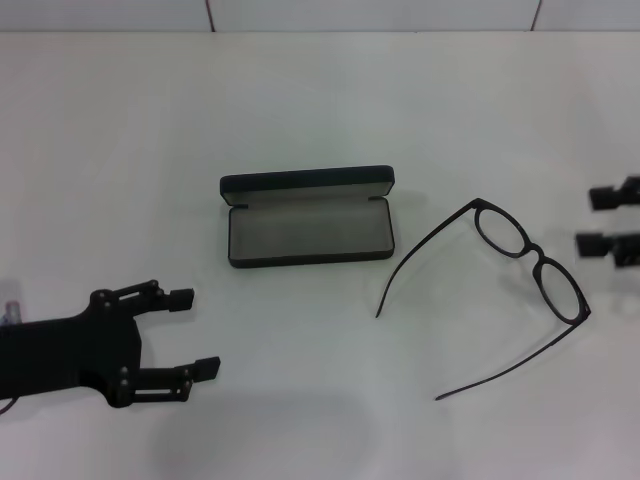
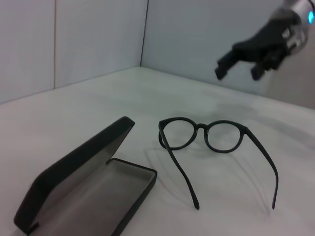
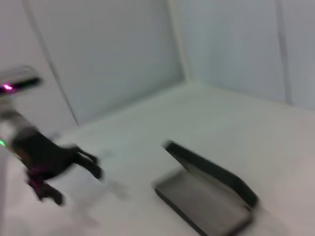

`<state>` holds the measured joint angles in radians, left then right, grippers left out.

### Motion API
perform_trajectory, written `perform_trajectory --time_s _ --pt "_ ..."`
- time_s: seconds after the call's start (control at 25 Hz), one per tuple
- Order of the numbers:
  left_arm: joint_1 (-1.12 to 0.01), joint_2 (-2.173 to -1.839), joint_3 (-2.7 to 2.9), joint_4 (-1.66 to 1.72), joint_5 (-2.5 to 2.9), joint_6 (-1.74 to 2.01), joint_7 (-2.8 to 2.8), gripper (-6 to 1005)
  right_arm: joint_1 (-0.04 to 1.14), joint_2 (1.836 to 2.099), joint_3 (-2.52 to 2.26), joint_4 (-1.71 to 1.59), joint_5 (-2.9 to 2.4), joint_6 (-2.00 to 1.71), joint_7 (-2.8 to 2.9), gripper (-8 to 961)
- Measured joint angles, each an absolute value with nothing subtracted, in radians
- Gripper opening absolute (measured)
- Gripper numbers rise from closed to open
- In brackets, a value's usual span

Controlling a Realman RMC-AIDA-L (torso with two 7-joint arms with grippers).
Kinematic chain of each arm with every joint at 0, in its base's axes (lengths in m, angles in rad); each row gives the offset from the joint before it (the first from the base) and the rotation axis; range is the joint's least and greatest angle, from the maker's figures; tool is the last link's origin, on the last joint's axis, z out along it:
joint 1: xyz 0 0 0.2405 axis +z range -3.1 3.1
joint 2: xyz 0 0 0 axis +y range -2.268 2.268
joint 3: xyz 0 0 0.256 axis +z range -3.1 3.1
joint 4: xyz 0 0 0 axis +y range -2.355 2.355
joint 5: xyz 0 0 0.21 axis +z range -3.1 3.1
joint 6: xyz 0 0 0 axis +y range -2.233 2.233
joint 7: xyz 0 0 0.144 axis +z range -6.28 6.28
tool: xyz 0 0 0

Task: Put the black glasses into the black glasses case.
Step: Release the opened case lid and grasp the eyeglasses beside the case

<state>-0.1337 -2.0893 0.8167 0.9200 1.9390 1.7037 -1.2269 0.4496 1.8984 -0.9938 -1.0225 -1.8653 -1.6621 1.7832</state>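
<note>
The black glasses case lies open on the white table near the middle, lid up at the far side, grey lining showing; it also shows in the left wrist view and the right wrist view. The black glasses lie to its right, temple arms unfolded and pointing toward me; they also show in the left wrist view. My left gripper is open and empty at the near left, apart from the case. My right gripper is open at the right edge, just right of the glasses.
Pale walls stand behind the table. In the left wrist view the right gripper hangs above the table beyond the glasses. In the right wrist view the left arm sits to the left of the case.
</note>
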Motion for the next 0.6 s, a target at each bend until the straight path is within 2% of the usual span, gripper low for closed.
perform_trajectory --time_s 0.24,0.4,0.6 --pt "-0.150 -2.087 0.825 0.904 1.941 1.708 -1.231 879 0.633 1.831 -0.930 -1.042 -2.100 -1.724 2.082 753" --pt "-0.157 -2.086 0.826 0.902 1.942 1.709 -1.233 879 0.704 1.834 -0.933 -1.041 -2.229 -1.735 2.194 753" --pt "-0.160 -2.088 0.826 0.907 1.942 1.711 -1.233 879 0.818 1.872 -0.934 -0.995 -2.434 -1.760 2.313 752"
